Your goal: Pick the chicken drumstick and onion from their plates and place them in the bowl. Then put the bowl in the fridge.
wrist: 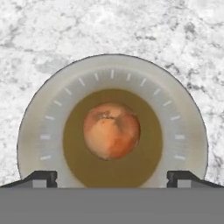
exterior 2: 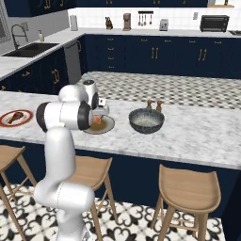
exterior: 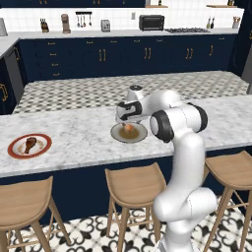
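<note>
The round orange-tan onion (wrist: pixel 111 131) lies in the brown centre of the grey-olive plate (wrist: pixel 43 127) on the marble island. My gripper (wrist: pixel 112 177) hangs straight above it, open, one fingertip (wrist: pixel 41 177) on each side, apart from the onion. From the left base the gripper (exterior: pixel 126 121) sits just over the onion (exterior: pixel 129 128); from the right base the onion (exterior 2: pixel 97 120) peeks out past my arm. The chicken drumstick (exterior: pixel 30 144) rests on the red-rimmed white plate (exterior: pixel 15 152) far to the left. The dark speckled bowl (exterior 2: pixel 146 120) stands to the right of the onion's plate (exterior 2: pixel 106 127). The fridge is out of view.
Two small shakers (exterior 2: pixel 154 104) stand just behind the bowl. Wooden stools (exterior: pixel 134 184) line the island's near edge. Navy cabinets (exterior: pixel 123 56) and a back counter with a toaster oven (exterior: pixel 151 22) lie beyond; a sink (exterior 2: pixel 28 49) is at far left.
</note>
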Robot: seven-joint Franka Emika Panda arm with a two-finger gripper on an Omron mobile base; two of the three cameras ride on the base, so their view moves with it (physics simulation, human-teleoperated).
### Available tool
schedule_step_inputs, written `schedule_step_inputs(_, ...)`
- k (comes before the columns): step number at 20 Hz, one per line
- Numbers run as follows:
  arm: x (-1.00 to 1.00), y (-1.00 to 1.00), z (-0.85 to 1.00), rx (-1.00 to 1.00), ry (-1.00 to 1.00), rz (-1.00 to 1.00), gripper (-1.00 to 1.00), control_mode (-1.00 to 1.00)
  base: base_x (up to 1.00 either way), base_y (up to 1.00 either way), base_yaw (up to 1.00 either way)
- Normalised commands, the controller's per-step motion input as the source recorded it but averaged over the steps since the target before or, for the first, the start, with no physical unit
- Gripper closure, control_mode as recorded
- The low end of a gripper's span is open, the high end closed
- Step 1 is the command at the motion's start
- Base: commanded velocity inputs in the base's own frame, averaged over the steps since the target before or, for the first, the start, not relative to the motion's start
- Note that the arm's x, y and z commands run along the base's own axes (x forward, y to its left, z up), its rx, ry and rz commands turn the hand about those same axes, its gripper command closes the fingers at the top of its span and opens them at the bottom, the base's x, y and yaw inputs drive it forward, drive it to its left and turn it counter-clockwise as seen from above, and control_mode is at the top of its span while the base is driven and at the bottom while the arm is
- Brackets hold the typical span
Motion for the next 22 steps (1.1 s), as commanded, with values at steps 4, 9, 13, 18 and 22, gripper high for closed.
schedule_step_inputs(4, 0.50, 0.07, -0.31, 0.00, 0.02, 0.00, -1.00, -1.00, 0.00, 0.00, 0.00)
schedule_step_inputs(9, 0.27, 0.00, -0.38, 0.00, 0.03, 0.00, -1.00, -1.00, 0.00, 0.00, 0.00)
schedule_step_inputs(13, 0.01, 0.00, -0.35, 0.00, 0.04, 0.00, -1.00, -1.00, 0.00, 0.00, 0.00)
schedule_step_inputs(18, -0.20, 0.01, -0.29, 0.00, 0.08, 0.00, 1.00, -1.00, 0.00, 0.00, 0.00)
schedule_step_inputs(22, -0.55, -0.01, -0.06, 0.00, 0.07, 0.00, 1.00, -1.00, 0.00, 0.00, 0.00)
